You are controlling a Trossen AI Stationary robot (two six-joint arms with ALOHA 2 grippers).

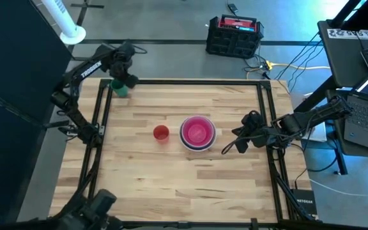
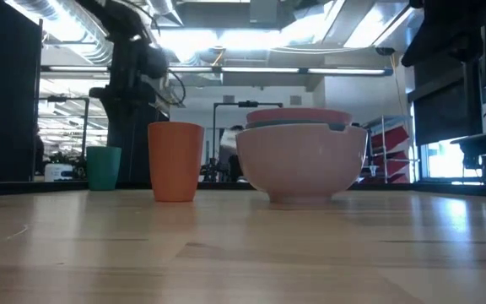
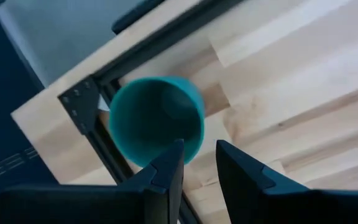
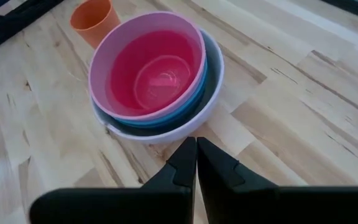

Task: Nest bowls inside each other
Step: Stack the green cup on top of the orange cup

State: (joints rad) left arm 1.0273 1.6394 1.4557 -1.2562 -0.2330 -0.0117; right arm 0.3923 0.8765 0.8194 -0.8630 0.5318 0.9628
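While the bowls (image 1: 197, 133) already sit one inside another near the middle of the table (image 1: 190, 185), the right gripper (image 1: 236, 131) is just beside this stack, on its right side, and its two fingers are pressed together with nothing between them. From this gripper the stack lies straight ahead, a little toward the centre of the table, so the right arm is clearly the nearer one. Being round, the stack has no long axis along the table; its only axis stands upright, with all mouths facing up. The left gripper (image 1: 125, 79) is well apart, over the far left corner, directly above the green cup (image 1: 119, 88); its fingers (image 3: 166, 171) stand a little apart, near the cup's rim, and I see nothing held between them. Counting the things: I can tell three rims in the stack, white outermost, then blue and pale pink, and the pink-red bottom inside may be a fourth bowl, but I cannot say for sure. There are two cups, the green one and one red cup (image 1: 161, 133) just beside the stack on its left, not touching it. In my judgement the nesting is finished or nearly so.
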